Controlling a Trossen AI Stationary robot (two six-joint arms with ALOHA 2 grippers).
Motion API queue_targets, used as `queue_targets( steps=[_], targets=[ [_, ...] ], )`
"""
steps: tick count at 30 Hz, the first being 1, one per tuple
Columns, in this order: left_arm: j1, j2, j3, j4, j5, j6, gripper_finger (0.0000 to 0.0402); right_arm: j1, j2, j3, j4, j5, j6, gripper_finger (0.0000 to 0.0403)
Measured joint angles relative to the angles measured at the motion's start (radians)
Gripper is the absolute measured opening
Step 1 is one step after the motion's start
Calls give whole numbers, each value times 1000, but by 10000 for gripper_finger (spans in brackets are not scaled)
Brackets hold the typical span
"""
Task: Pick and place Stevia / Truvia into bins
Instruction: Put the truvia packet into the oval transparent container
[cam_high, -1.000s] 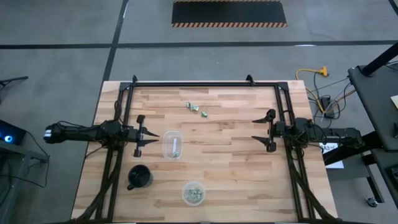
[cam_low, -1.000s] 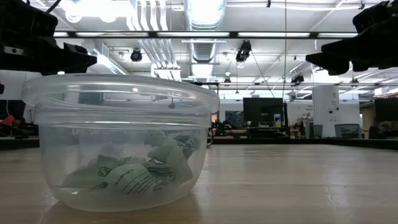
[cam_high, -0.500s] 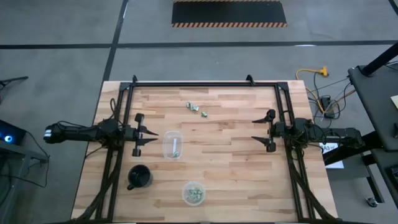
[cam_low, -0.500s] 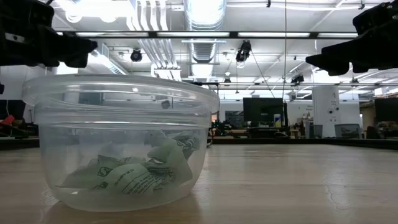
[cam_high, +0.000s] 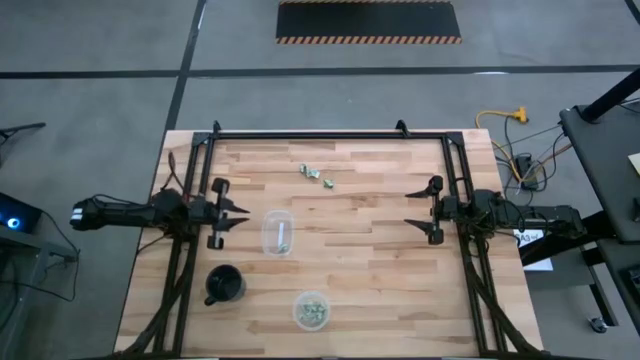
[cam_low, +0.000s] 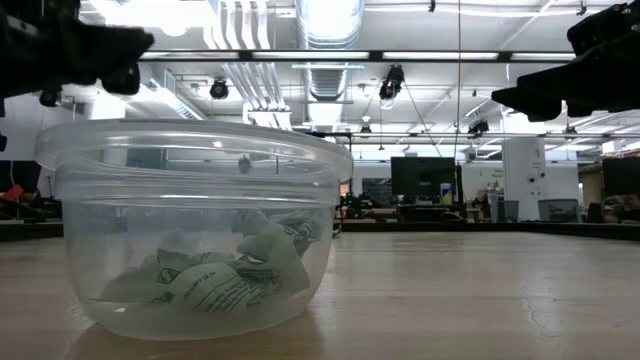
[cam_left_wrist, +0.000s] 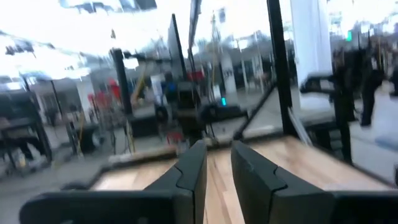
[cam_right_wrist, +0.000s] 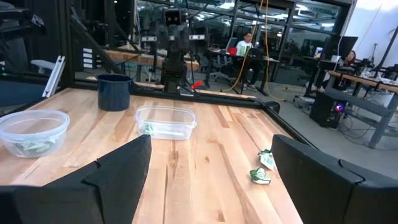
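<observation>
Three pale green and white packets (cam_high: 315, 175) lie loose on the far middle of the wooden table, two of them showing in the right wrist view (cam_right_wrist: 261, 169). The squarish clear container (cam_high: 278, 232) holds one packet (cam_high: 283, 235). The round clear container (cam_high: 311, 311) near the front edge holds several packets (cam_low: 215, 280). My left gripper (cam_high: 240, 216) hovers left of the squarish container with its fingers slightly apart, touching nothing. My right gripper (cam_high: 408, 208) waits wide open (cam_right_wrist: 211, 142) at the table's right side.
A black mug (cam_high: 224, 285) stands near the front left, beside the left arm's frame. Black metal rails (cam_high: 320, 135) run along the far edge and both sides of the table. Bare wood lies between the containers and the right gripper.
My left gripper has risen. The containers, the packets and the right arm have stayed where they were.
</observation>
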Motion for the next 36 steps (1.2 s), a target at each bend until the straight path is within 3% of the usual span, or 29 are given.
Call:
queue_targets(
  steps=[14, 21, 30, 32, 36],
  targets=[
    [-1, 145, 0, 504, 1, 3, 57, 0, 0, 0, 0, 0, -1, 325],
    [0, 284, 10, 750, -41, 90, 57, 0, -1, 0, 1, 0, -1, 325],
    [0, 476, 138, 935, -88, 261, 57, 0, -1, 0, 1, 1, -1, 324],
    [0, 536, 177, 935, -124, 264, 57, 0, 0, 0, 1, 1, -1, 324],
    [0, 683, 264, 927, -294, 212, 57, 0, 0, 0, 1, 1, -1, 324]
  ],
)
